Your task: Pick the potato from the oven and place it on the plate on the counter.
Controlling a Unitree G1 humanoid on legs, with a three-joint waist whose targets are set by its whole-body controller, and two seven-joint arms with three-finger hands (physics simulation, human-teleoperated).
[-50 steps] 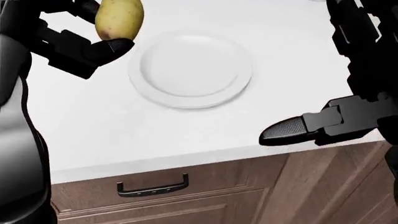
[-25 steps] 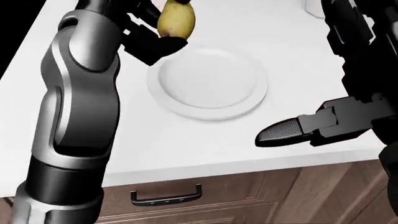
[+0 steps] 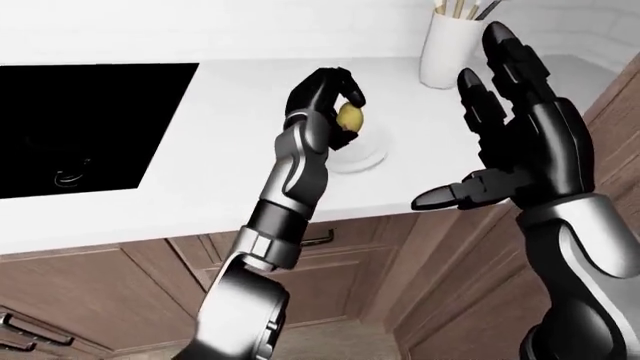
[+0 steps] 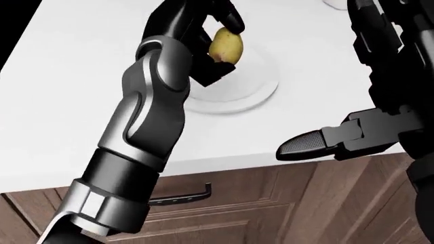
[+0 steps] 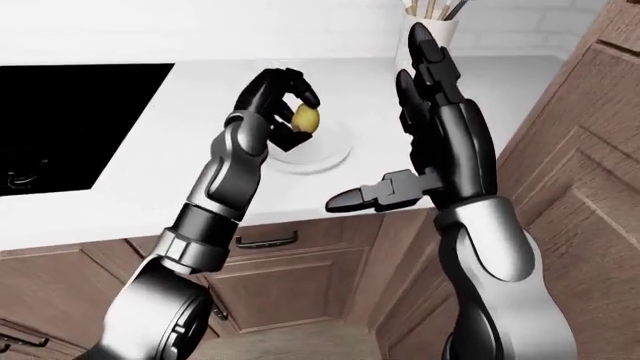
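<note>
A yellow potato [image 4: 226, 44] is held in my left hand [image 4: 211, 36], whose black fingers close round it just above the white plate [image 4: 251, 86] on the white counter [image 4: 61, 101]. The same potato [image 3: 349, 116] and plate [image 3: 366, 155] show small in the left-eye view. My right hand [image 4: 352, 137] is open and empty, fingers spread, over the counter's near edge to the right of the plate. The oven is not in view.
A black cooktop [image 3: 80, 127] lies in the counter at the left. A white utensil holder [image 3: 445, 49] stands at the counter's far right. Wooden drawers with a black handle [image 4: 183, 195] run below the counter edge. A wood cabinet side [image 5: 590, 112] rises at right.
My left arm has swung right and carried the potato from the plate's left side to over the plate. The right hand has barely moved.
</note>
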